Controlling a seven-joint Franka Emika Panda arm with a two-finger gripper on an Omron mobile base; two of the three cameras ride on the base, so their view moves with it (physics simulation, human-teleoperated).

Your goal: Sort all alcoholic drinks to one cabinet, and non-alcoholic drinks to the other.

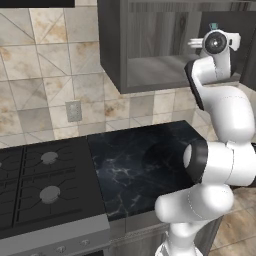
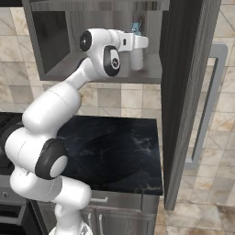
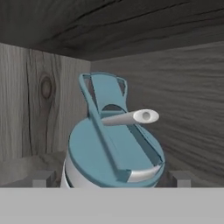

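wall cabinet (image 2: 181,92): door swung open | white teal-lidded bottle (image 2: 136,57): held inside the cabinet, not yet delivered | gripper (image 3: 111,178): spread wide either side of lid, gripping the bottle | remaining drinks: unseen, so unsorted

A white robot arm (image 1: 220,130) rises from the lower right and reaches up into an open dark grey wall cabinet (image 1: 112,50), where a teal lid (image 1: 214,26) peeks above its wrist. Below lie a black marble countertop (image 1: 135,165), a gas stove (image 1: 40,185) and a tiled wall with an outlet (image 1: 74,111).
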